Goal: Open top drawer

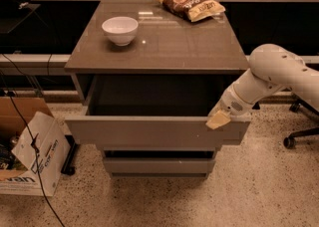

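— Where is the wide grey handleless top drawer [149,132]?

— Directly under the top of the glossy grey table [164,54]. It stands well out from the body, its flat front panel forward of the two narrower drawers below, and its deep dark box is open to view from above.

— And the tan-tipped gripper [219,119]?

— At the right end of that front panel, on its top edge, touching it. It sits at the end of the rounded white arm [271,74], which reaches in from the right side.

— Is it clamped onto the panel?

— I cannot tell whether it grips the edge or merely rests against it.

— What is on the table?

— A small round white bowl [120,30] on the left, and a crinkled brown and yellow snack bag [192,5] at the back right, well apart from the bowl.

— Anything on the floor?

— A white printed carton [37,156] leans to the left of the table, and the black wheeled foot of a chair [299,134] shows on the right.
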Robot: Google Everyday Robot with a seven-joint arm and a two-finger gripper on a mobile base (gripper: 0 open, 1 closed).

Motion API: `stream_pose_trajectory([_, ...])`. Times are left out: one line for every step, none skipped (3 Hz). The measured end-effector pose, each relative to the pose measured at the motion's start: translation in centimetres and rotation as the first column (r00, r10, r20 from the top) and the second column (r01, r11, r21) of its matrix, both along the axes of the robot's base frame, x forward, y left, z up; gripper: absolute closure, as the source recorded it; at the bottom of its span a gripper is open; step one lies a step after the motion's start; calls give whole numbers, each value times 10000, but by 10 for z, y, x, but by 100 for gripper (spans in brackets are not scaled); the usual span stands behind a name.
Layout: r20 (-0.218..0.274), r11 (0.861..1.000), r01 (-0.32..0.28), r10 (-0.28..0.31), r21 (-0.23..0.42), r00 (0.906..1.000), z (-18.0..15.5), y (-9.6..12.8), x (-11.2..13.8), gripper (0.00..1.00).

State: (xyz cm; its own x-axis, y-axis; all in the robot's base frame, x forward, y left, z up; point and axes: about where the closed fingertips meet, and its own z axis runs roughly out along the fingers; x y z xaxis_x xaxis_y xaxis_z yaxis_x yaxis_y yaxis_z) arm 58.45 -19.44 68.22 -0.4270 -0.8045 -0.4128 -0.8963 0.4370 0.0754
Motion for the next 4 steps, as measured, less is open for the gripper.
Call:
stream_pose_trajectory([97,9999,-136,137,-16,9999,-2,3,-2,8])
stream_pose_trajectory([350,9999,-153,151,31,9993,4,4,-6,0])
stream_pose_trajectory([149,9989,-456,455,51,9989,-3,6,-10,0])
stream_pose_trajectory([-388,9938,-1071,1082,281,9934,-13,8,-20,0])
